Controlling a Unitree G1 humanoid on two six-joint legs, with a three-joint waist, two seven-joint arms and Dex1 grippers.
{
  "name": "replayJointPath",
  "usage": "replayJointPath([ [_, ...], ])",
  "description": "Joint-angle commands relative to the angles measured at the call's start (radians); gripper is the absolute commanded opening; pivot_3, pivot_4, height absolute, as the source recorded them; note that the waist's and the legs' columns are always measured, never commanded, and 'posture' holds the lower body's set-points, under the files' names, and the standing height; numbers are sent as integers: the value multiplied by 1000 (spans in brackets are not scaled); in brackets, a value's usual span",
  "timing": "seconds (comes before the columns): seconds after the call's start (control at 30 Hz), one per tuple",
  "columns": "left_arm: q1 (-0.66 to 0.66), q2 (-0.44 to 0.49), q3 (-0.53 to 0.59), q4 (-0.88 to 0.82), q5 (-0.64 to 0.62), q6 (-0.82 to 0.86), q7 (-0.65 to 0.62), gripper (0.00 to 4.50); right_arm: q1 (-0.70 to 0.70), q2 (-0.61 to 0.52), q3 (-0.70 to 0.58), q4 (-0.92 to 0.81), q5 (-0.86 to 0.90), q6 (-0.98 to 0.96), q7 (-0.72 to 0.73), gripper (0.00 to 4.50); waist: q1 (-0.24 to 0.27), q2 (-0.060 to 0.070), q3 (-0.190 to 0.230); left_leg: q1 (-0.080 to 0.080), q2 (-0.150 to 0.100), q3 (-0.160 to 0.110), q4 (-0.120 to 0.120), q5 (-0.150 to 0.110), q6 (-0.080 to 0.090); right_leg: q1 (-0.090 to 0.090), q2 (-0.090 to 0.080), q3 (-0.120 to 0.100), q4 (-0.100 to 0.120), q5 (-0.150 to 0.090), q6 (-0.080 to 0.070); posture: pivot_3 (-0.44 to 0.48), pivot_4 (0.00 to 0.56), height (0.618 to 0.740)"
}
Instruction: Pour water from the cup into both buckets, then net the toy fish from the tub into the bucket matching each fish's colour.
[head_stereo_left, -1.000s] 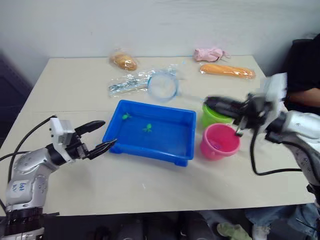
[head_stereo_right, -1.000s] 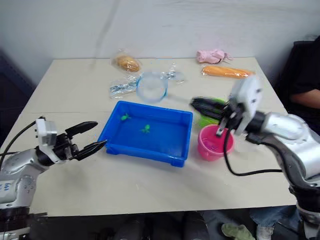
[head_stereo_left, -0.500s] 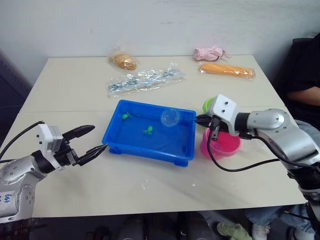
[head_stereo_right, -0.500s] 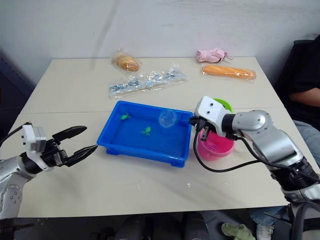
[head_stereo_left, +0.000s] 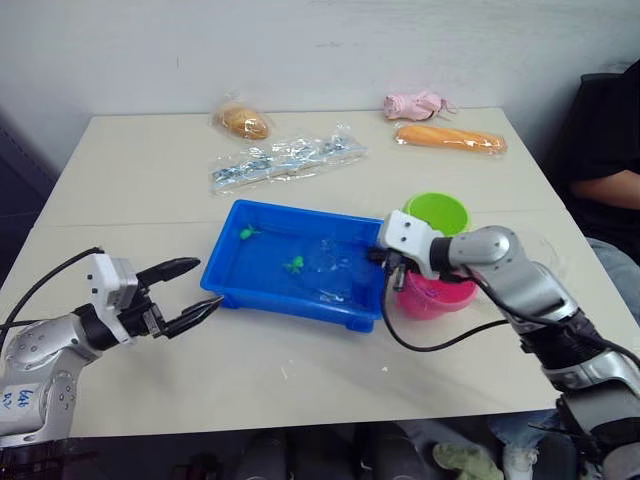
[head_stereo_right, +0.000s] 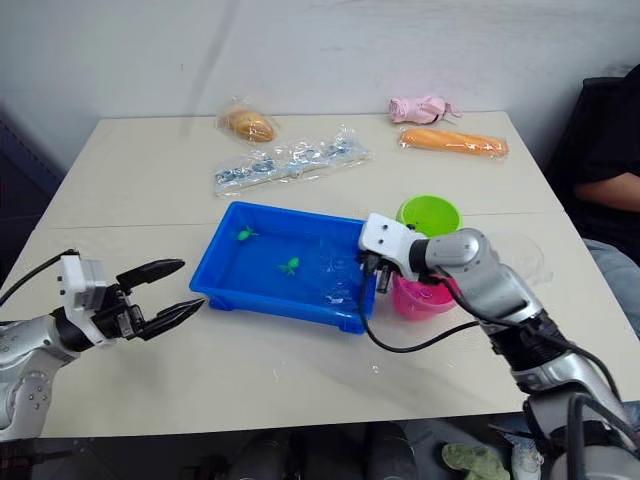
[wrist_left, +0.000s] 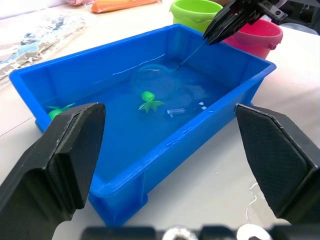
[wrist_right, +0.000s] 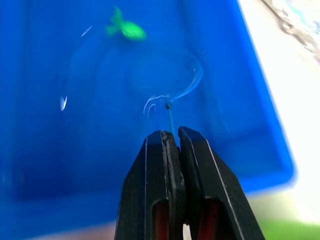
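Observation:
The blue tub (head_stereo_left: 226, 282) holds water and two green toy fish (head_stereo_left: 245, 233) (head_stereo_left: 294, 264). My right gripper (head_stereo_left: 381, 259) sits at the tub's right rim, shut on the thin handle of the net. The net's hoop (wrist_right: 162, 75) is dipped in the water near the middle fish (wrist_right: 127, 29). The lime bucket (head_stereo_left: 436, 213) and pink bucket (head_stereo_left: 445, 295) stand just right of the tub, behind my right arm. A clear cup (head_stereo_right: 518, 256) stands to their right. My left gripper (head_stereo_left: 208, 283) hangs open beside the tub's left end, holding nothing.
Along the table's back lie a bagged bun (head_stereo_left: 243, 122), a clear packet of small items (head_stereo_left: 285, 160), a long orange bagged loaf and a pink folded umbrella (head_stereo_left: 415, 103). A person in black (head_stereo_left: 605, 150) sits at the right edge.
My right gripper has swung the net from over the back of the table down into the tub, so the hoop now sits in the water. The left gripper has barely moved.

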Motion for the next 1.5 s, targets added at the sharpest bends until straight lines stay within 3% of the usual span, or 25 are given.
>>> replayJointPath([
  [0.03,20,8,14,-47,-4,-15,-2,4446,0,42,-68,-36,58,69,8,0,-1,0,0,0,0,0,0,0,0,0,0,0,0,0,0,0,150,740],
  [0.57,-8,9,3,-44,-10,-10,3,4446,53,80,-194,-132,244,237,73,0,-11,0,0,0,0,0,0,0,0,0,0,0,0,0,0,0,150,740],
  [0.8,-45,-2,-35,-85,-40,32,0,4446,197,31,-386,-264,371,237,70,0,-11,0,0,-1,-1,-1,0,-1,0,0,-1,0,0,0,0,0,150,740],
  [1.07,-115,-13,-69,-145,-91,97,27,4446,309,25,-518,-359,440,203,14,0,-14,0,0,0,0,0,0,-1,0,0,0,1,0,0,0,0,150,740],
  [1.3,-203,-36,-124,-101,-95,109,13,4446,337,-13,-606,-375,462,194,-30,0,-13,0,0,0,0,0,0,-1,0,0,1,1,0,0,0,0,150,740],
  [1.5,-271,-85,-200,-53,-76,104,-9,4446,412,-73,-760,-408,492,194,-64,0,8,0,0,0,0,1,0,-1,0,0,1,2,0,0,0,0,150,740],
])
